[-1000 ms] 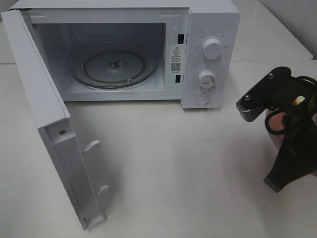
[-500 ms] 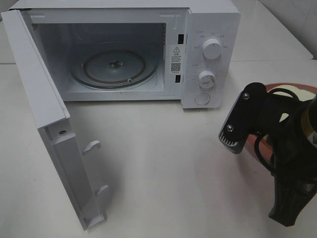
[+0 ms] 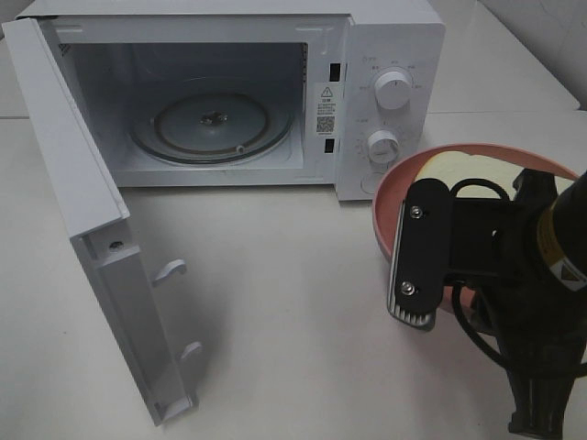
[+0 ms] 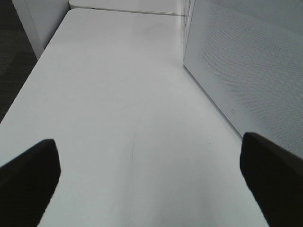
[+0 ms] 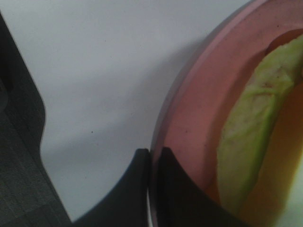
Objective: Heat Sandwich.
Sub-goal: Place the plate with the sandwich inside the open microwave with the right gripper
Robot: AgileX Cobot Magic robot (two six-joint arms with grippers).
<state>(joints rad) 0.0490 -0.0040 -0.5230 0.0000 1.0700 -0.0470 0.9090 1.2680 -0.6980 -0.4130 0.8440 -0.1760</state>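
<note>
Got the sandwich (image 3: 459,170) on a pink plate (image 3: 390,220) near the right edge of the tabletop (image 3: 303,302), just by the open microwave's (image 3: 390,55) front right corner. Got the right gripper (image 5: 154,163) clamped tight on the pink plate's rim. Left gripper (image 4: 151,175) spread wide, gripping nothing.
</note>
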